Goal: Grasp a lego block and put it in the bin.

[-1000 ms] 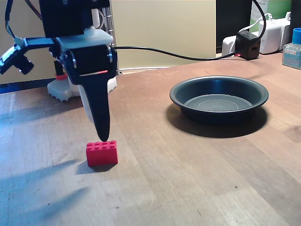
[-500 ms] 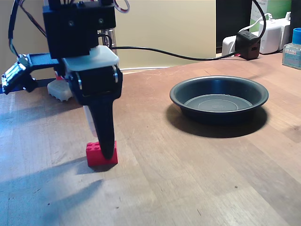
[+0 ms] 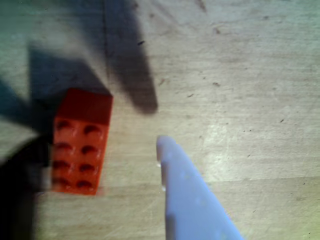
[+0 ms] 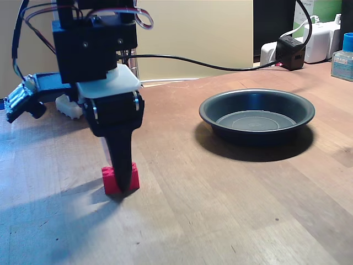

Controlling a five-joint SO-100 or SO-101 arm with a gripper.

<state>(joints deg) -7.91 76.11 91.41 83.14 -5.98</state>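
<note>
Straddling the lego block, gripper spread, bin well apart

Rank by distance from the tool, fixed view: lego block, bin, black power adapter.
1. lego block: at the tool tip, on the left side of the table.
2. bin: right of centre.
3. black power adapter: far back right, behind the bin.

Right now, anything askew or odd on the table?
Nothing stands out. The lego block sits flat, studs up, on the table, the claw open around it. The bin is upright, empty and undamaged.
</note>
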